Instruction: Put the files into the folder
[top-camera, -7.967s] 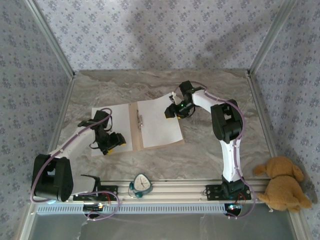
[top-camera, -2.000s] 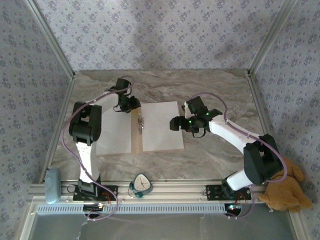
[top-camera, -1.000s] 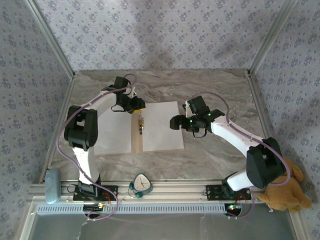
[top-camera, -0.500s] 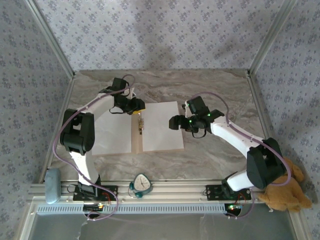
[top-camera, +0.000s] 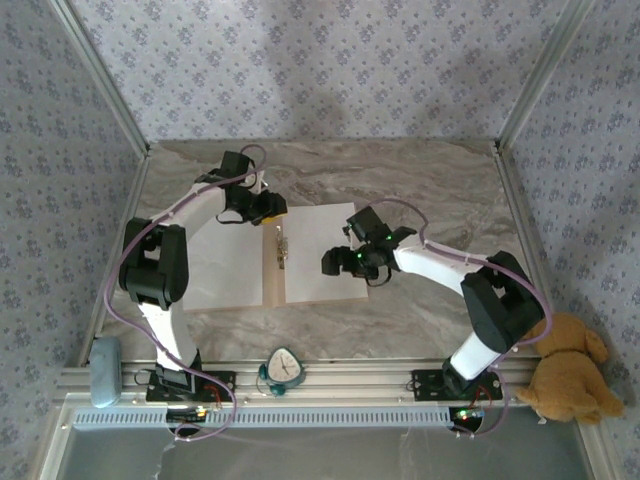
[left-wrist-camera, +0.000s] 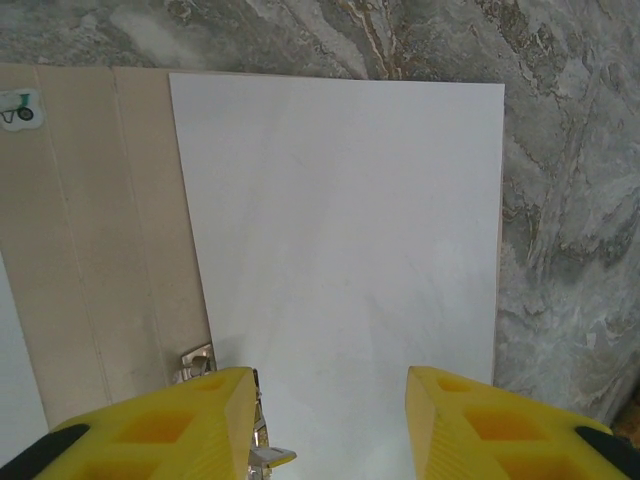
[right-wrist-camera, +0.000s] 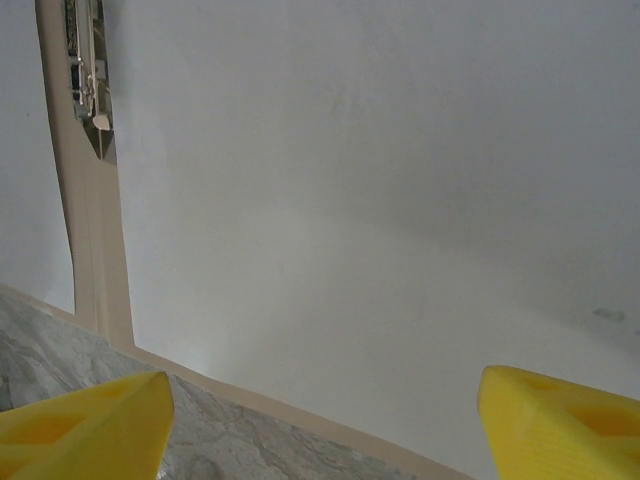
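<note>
The tan folder (top-camera: 272, 280) lies open on the marble table, a metal clip (top-camera: 281, 247) on its centre fold. The files are two white sheets: one (top-camera: 228, 270) lies on its left half, the other (top-camera: 305, 235) on its right half. My left gripper (top-camera: 270, 210) hovers open at the far end of the fold; in the left wrist view its gripper (left-wrist-camera: 330, 425) spans the right sheet (left-wrist-camera: 350, 220), the clip (left-wrist-camera: 262, 445) beside the left finger. My right gripper (top-camera: 332, 262) stands wide open over the right sheet (right-wrist-camera: 380, 200) near the folder's front edge (right-wrist-camera: 300, 418), nothing between the fingers (right-wrist-camera: 90, 420).
A brown plush toy (top-camera: 565, 368) sits at the front right corner. A small teal and white object (top-camera: 284, 367) rests on the front rail, and a blue-grey pad (top-camera: 104, 357) lies at the front left. Metal frame posts (top-camera: 110, 85) flank the table.
My right gripper has swung left and nearer, from the sheet's right edge to over its middle. The left gripper stays at the fold's far end, its jaws part open.
</note>
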